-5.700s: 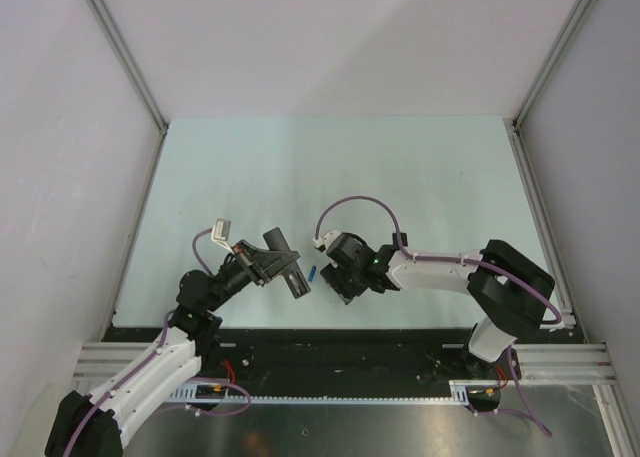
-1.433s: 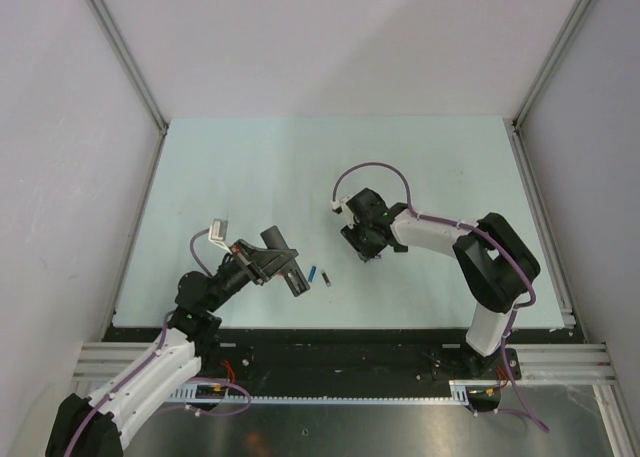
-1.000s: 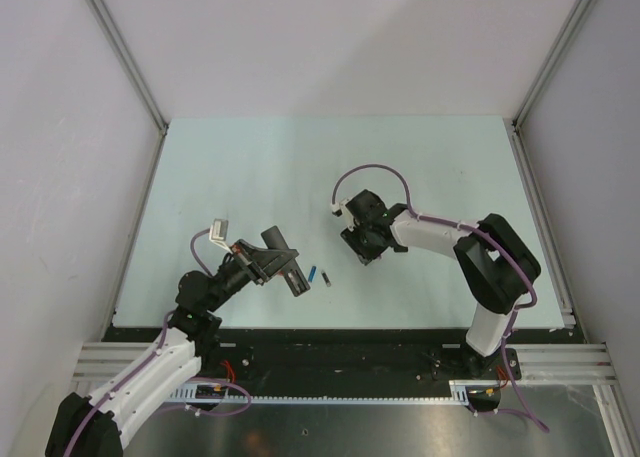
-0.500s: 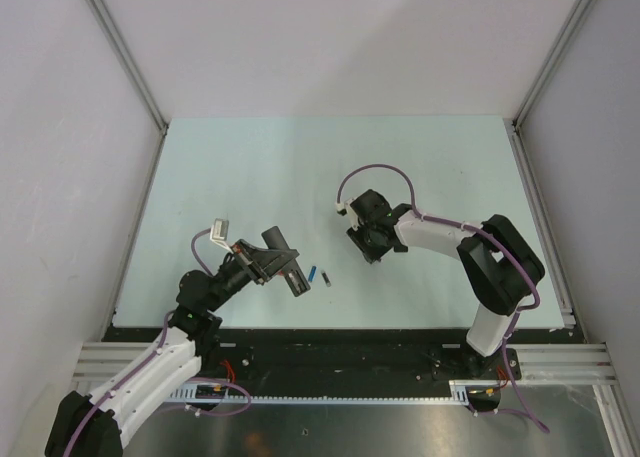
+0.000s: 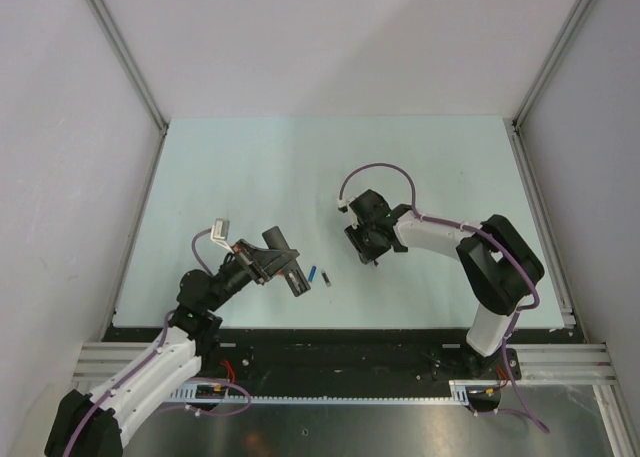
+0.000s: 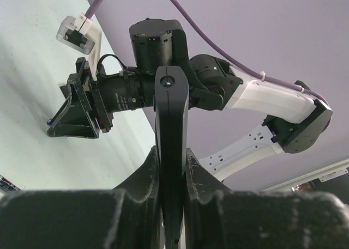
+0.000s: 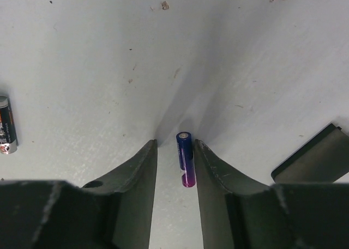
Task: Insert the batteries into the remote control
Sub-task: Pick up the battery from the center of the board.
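The remote control [image 6: 172, 113] stands upright in the left wrist view. Its lower part is clamped between the fingers of the left gripper [image 6: 172, 162], and the right arm is behind it at 3 o'clock.

In the right wrist view the right gripper [image 7: 174, 144] is parted narrowly. A blue battery [image 7: 185, 159] lies lengthwise on the table [image 7: 82, 53] in the gap, nearer the 3 o'clock finger. I would shift a little toward 3 o'clock before closing, because the round body can roll. The second battery [image 7: 5, 132] lies well apart at 9 o'clock, and a flat black piece [image 7: 308, 162] at 4 o'clock.

From the top, the work happens near the table edge at 6 o'clock, with the left gripper close at 9 o'clock. More room is toward 12 o'clock.
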You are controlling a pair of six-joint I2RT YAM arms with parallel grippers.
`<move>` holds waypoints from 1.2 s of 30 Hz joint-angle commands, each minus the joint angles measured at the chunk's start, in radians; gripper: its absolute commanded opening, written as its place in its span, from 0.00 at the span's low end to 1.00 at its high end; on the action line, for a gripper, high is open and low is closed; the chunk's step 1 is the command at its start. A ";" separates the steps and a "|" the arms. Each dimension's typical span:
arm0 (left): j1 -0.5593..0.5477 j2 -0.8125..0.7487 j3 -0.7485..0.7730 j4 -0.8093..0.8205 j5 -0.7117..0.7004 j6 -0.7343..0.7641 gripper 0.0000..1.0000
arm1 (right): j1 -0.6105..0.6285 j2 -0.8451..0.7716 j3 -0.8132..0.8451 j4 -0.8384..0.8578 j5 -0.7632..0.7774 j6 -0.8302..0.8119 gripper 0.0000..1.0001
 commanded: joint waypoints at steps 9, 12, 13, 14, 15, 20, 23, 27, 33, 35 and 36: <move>0.006 -0.001 -0.082 0.038 0.006 0.016 0.00 | 0.009 0.053 0.029 -0.018 0.015 -0.020 0.33; 0.008 0.004 -0.082 0.038 0.004 0.018 0.00 | 0.012 0.056 0.035 -0.035 0.046 -0.037 0.29; 0.008 0.004 -0.081 0.038 0.004 0.018 0.00 | 0.012 0.058 0.035 -0.039 0.046 -0.035 0.28; 0.006 0.008 -0.082 0.038 0.004 0.019 0.00 | 0.010 0.059 0.035 -0.042 0.044 -0.035 0.27; 0.006 0.007 -0.082 0.038 0.004 0.021 0.00 | 0.010 0.061 0.035 -0.044 0.044 -0.035 0.23; 0.008 0.018 -0.079 0.038 -0.005 0.021 0.00 | 0.001 0.035 0.034 -0.047 0.046 0.018 0.00; 0.008 0.051 -0.062 0.038 -0.011 0.018 0.00 | -0.006 -0.049 0.032 -0.045 0.056 0.084 0.00; 0.005 0.129 -0.004 0.041 -0.011 0.016 0.00 | 0.009 -0.218 0.019 -0.036 0.128 0.210 0.00; -0.027 0.287 0.100 0.077 -0.057 0.015 0.00 | 0.182 -0.497 -0.018 -0.021 0.406 0.340 0.00; -0.056 0.330 0.143 0.092 -0.074 0.015 0.00 | 0.272 -0.574 -0.032 -0.007 0.505 0.353 0.00; -0.064 0.378 0.158 0.109 -0.083 0.012 0.00 | 0.300 -0.591 -0.037 0.011 0.529 0.363 0.00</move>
